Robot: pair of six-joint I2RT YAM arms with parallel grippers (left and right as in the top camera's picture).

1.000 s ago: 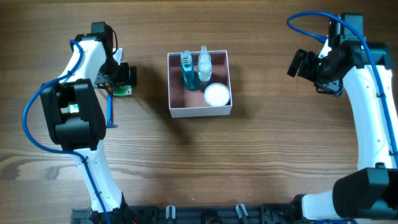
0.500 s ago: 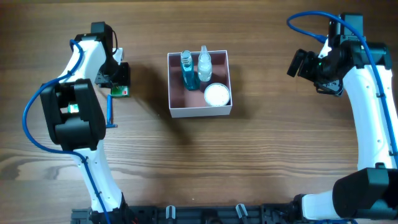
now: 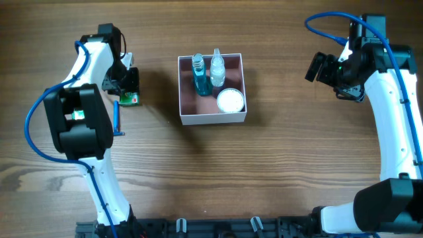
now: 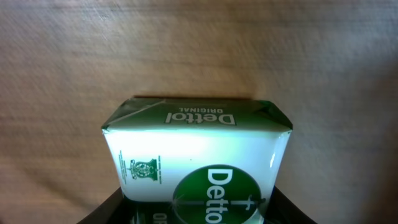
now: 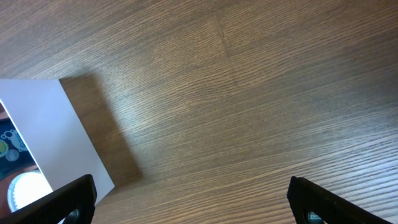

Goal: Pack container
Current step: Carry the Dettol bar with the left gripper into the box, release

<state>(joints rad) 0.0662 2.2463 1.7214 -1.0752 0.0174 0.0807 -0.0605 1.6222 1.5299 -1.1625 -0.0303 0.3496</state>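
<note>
**Container**: a square white box with a dusty-pink inside. It rests on the wooden tabletop, a little toward 12 o'clock from centre in the overhead view. Its position is unchanged from a second ago.

**Contents:**
- blue bottle at 11 o'clock
- clear bottle just beside it at 1 o'clock
- white-lidded jar in the 5 o'clock corner
- bare pink floor in the 7 o'clock portion

None of the three has shifted.

**Left gripper**: at 9 o'clock of the container, well apart from it. It pinches a green-and-white Dettol soap packet, which fills the wrist view between the dark fingers. Against the earlier frames, gripper and packet sit almost where they were, shifted only slightly sideways. Whether the packet touches the tabletop cannot be told.

**Right gripper**: at 3 o'clock of the container, well apart from it. Its fingers are spread wide and hold nothing. Its wrist view shows a container corner at 9 o'clock. The pose matches the earlier frames.
</note>
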